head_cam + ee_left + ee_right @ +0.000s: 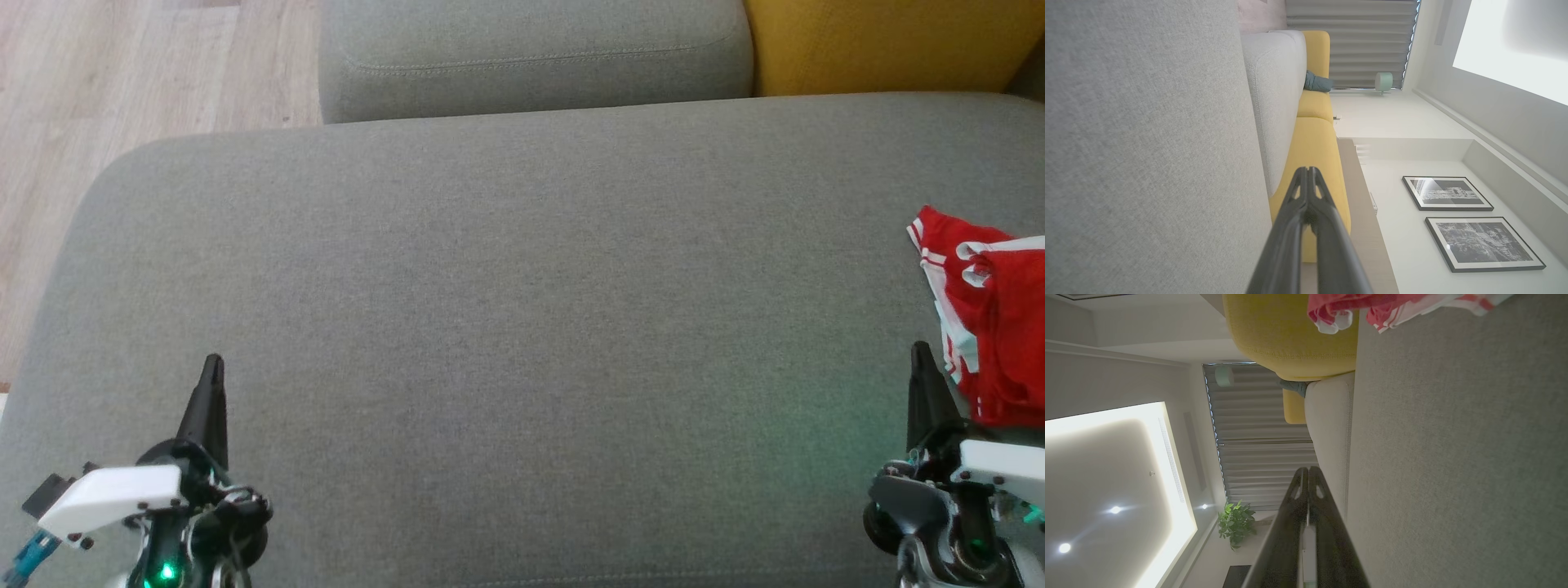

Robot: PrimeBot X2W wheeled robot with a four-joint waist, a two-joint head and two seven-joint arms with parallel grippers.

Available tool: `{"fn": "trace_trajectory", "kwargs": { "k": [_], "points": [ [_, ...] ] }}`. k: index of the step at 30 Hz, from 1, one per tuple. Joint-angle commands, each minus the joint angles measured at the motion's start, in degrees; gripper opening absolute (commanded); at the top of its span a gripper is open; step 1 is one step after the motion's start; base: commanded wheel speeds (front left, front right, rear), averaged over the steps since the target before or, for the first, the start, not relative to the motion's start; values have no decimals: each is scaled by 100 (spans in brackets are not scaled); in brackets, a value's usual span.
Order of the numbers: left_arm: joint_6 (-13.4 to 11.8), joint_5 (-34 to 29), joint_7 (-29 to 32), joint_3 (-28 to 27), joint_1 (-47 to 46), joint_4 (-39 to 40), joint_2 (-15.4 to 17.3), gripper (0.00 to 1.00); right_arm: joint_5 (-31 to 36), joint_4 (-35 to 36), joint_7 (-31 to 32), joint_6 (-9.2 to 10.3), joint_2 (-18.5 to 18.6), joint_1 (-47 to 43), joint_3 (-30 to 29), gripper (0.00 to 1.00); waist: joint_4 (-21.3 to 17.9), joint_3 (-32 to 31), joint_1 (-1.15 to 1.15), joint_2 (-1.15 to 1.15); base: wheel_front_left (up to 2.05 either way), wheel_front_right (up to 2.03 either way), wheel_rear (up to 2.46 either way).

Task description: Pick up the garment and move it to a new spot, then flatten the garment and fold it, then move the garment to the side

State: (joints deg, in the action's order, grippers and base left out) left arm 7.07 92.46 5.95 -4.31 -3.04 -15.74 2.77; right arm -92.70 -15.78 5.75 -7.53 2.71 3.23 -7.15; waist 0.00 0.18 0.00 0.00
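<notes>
Both closed, empty: left pincer (214,361), right pincer (921,349) | garment (992,327) beside right | left wrist view: framed prints (1447,193)

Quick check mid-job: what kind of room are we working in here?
Most likely a home living room: a grey fabric sofa seat, two framed black-and-white pictures and a green potted plant.

Red garment (992,327) folded on grey sofa (522,327), just beside closed right hand (921,351).

The garment (992,327) lies on the sofa seat (522,310), at its right edge. The right fingers (927,396) are just beside it. The left fingers (208,404) are near left. Cushions (531,57) stand behind, floor (122,73) lies left.
</notes>
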Motion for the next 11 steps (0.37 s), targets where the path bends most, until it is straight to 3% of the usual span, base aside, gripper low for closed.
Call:
{"fn": "trace_trajectory", "kwargs": {
  "k": [1, 11],
  "points": [
    [42, -4, 29, -190, -313, 170, 36, 0, 12, 178, 33, 4, 56, 291, 113, 0, 0, 0, 0, 0, 0, 0, 0],
    [42, -8, 33, -195, -313, 170, 32, 0, 17, 178, 39, 4, 51, 291, 106, 0, 0, 0, 0, 0, 0, 0, 0]
  ]
}}
